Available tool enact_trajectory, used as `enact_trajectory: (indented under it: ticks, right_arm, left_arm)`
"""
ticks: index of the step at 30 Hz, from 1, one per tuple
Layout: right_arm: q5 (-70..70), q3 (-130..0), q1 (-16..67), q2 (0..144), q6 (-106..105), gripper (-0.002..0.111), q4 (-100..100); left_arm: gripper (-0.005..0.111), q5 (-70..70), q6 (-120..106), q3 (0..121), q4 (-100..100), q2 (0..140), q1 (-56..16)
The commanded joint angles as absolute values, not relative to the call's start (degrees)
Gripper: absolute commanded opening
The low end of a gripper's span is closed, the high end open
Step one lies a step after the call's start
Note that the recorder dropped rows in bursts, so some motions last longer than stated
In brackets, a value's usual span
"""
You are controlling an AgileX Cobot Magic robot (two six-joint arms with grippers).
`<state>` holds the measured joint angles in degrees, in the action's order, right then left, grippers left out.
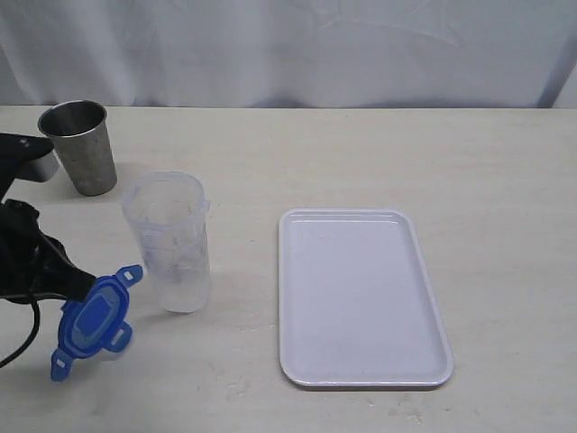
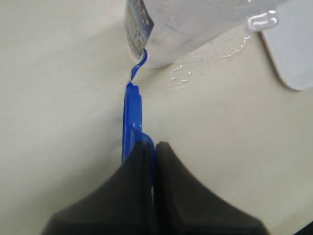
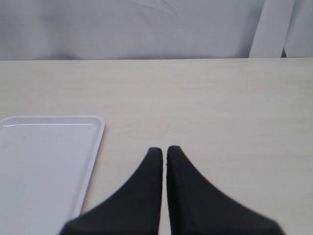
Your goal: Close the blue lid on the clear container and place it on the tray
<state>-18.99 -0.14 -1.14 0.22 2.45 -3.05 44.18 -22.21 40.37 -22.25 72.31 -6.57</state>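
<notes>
At 8 o'clock on worktop [image 1: 487,162]: lid [image 1: 93,317] [image 2: 132,122], blue, tilted on edge, one rim tab pinched in left gripper; touching worktop or not, cannot tell.
Left gripper [image 1: 87,287] [image 2: 154,147]: black, clenched on lid's rim from lid's 10 o'clock side, with blue plastic showing edge-on between the fingers in wrist view.
Container [image 1: 171,244] [image 2: 195,24]: clear, upright, open-topped, at 9 o'clock of exterior view; just beside lid at lid's 1 o'clock, apart from it; on worktop, off tray.
Tray [image 1: 361,361] [image 2: 293,49] [image 3: 44,161]: white, flat on worktop from centre toward 5 o'clock, at container's 3 o'clock, near but not touching; nothing on it.
Cup [image 1: 81,144]: steel, upright, at 10 o'clock of exterior view, at container's 11 o'clock, apart from it.
Right gripper [image 3: 165,149]: out of exterior view; in wrist view clenched to a thin slit, gripping nothing, above bare worktop beside a tray corner.
Backdrop [image 1: 288,45]: pale cloth along 12 o'clock edge.
</notes>
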Motion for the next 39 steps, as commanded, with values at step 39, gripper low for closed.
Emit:
enact_trajectory:
  ticks: [39]
  right_arm:
    - [-18.3, 0.0, -1.2, 0.0, 2.1, 0.004, -3.4]
  left_arm:
    - [0.000, 24.4, -63.2, 55.7, -36.3, 71.6, -6.7]
